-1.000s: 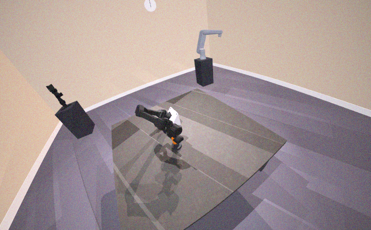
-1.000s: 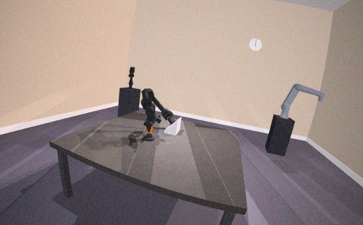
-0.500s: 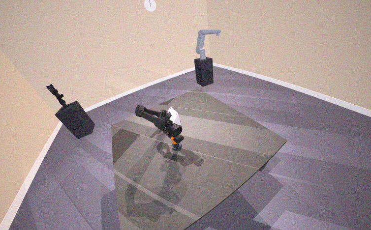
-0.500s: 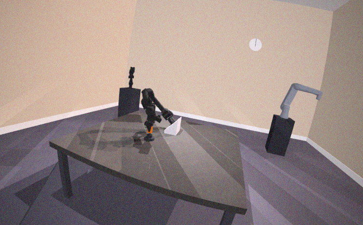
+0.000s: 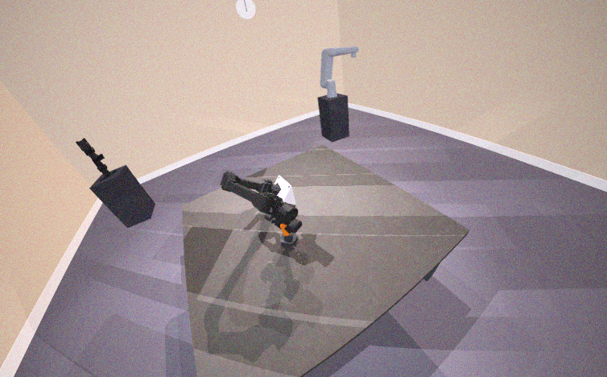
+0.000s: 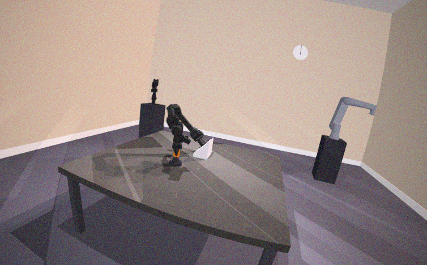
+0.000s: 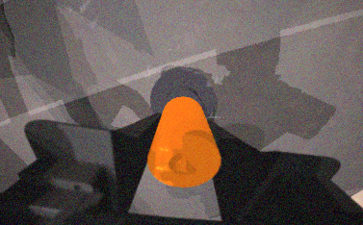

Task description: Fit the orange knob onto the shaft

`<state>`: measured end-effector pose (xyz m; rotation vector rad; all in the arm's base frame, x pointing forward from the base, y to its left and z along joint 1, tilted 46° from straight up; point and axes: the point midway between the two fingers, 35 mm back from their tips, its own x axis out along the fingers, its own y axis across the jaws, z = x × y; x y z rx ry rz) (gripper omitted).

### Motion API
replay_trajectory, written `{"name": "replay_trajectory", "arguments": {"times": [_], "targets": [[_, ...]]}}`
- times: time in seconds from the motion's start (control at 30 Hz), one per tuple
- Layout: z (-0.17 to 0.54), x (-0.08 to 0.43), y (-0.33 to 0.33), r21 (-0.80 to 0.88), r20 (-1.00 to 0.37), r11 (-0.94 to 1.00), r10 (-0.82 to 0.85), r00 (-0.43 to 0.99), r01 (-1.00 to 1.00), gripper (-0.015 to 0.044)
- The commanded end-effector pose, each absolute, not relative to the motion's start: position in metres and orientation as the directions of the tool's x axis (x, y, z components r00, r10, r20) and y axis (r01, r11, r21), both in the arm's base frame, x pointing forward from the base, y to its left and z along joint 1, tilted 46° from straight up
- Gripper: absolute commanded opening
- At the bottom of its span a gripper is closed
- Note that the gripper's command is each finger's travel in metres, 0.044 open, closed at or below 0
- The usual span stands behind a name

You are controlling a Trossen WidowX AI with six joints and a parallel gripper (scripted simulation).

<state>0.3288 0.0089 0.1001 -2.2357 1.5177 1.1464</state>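
1. Orange knob (image 5: 283,230) (image 6: 178,153) (image 7: 184,139): pinched between the jaws, one on each side, near and above the round pedestal (image 5: 288,241) (image 6: 175,162) (image 7: 168,91), not down on it.
2. Jaws: closed on the knob, standing apart by its width. No release yet.
3. Pedestal: upright on the surface (image 5: 343,281) (image 6: 208,191) (image 7: 318,58), partly covered by the knob in the wrist view.
4. Dark shaft: not clearly distinguishable in any view. Cannot tell whether touching the knob's underside or just below it.
5. Step in hand, by judgement: centring and finding the turn, ahead of the full push down.
6. Next: bring the hole over the shaft, lower to light contact, then rotate slowly under gentle pressure until felt to drop. Flat side out of sight, so go by feel.
7. Avoid pressing hard while misaligned; likely to tilt the knob or slip it in the grip.
8. After the drop: push fully down to the pedestal, then open and back off straight up.
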Motion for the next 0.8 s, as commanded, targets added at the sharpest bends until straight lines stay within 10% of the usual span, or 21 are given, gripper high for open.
{"name": "replay_trajectory", "arguments": {"times": [0.0,0.77], "targets": [[0.1,0.3291,0.0087,0.248,-0.693,-0.454,-0.701,0.171,-0.856,0.0],[0.1048,0.3333,0.0116,0.383,-0.693,-0.558,-0.7,0.171,-0.736,0.0]]}}
